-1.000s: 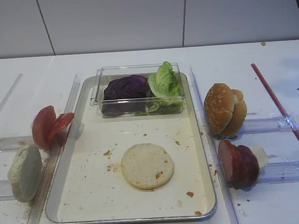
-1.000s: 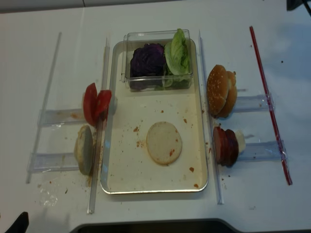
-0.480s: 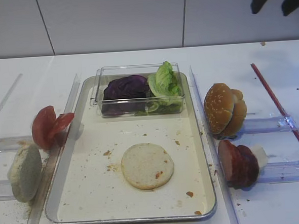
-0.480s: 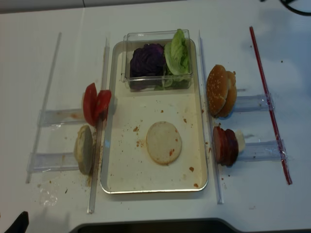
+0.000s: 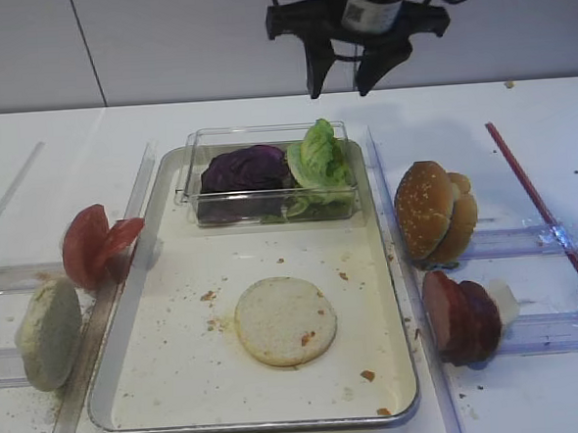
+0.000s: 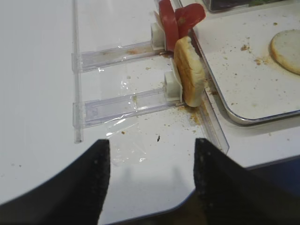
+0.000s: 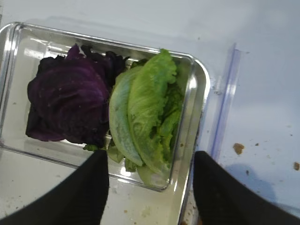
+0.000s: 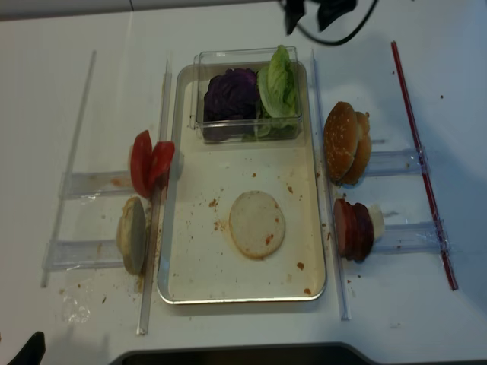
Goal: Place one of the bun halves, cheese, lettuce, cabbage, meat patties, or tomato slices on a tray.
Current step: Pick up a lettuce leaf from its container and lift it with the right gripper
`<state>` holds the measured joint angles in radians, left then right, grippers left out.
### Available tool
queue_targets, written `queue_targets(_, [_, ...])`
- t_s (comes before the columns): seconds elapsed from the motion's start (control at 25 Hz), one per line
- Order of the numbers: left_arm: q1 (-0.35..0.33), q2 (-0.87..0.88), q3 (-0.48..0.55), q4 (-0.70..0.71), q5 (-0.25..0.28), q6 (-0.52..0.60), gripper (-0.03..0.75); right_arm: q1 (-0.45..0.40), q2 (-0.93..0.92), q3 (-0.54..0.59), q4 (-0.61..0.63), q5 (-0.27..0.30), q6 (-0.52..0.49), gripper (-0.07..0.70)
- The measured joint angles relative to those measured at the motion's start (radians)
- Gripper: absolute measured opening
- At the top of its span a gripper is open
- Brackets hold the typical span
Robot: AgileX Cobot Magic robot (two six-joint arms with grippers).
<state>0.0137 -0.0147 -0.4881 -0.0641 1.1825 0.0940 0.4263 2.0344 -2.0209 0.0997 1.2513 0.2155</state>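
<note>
A steel tray (image 5: 181, 370) holds one flat bun half (image 5: 285, 320) and a clear box with purple cabbage (image 5: 245, 168) and lettuce (image 5: 317, 161). My right gripper (image 5: 341, 88) hangs open above the tray's back edge, over the lettuce (image 7: 150, 112), with nothing between its fingers. Tomato slices (image 5: 94, 243) and another bun half (image 5: 49, 334) stand in racks left of the tray. Sesame bun halves (image 5: 433, 211), meat patties (image 5: 460, 316) and cheese (image 5: 502, 302) stand on the right. My left gripper (image 6: 151, 143) is open and empty near the table's front left edge.
Clear plastic rails (image 5: 410, 268) run along both sides of the tray. A red strip (image 5: 544, 211) lies at the far right. Crumbs dot the tray floor. The clear box is well below my right fingertips.
My right gripper has come in from the upper right and moved left, to above the lettuce box. The food and the left gripper have not moved.
</note>
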Motion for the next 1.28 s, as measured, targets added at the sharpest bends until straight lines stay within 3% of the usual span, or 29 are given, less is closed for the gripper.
queue_targets(0.52, [0.0, 0.0, 0.0, 0.0, 0.0, 0.0, 0.365, 0.024, 0.176, -0.021, 0.001, -0.008, 0.028, 0.411])
queue_targets(1.28, [0.0, 0.0, 0.0, 0.0, 0.0, 0.0, 0.365, 0.062, 0.218, -0.026, -0.013, -0.065, 0.052, 0.411])
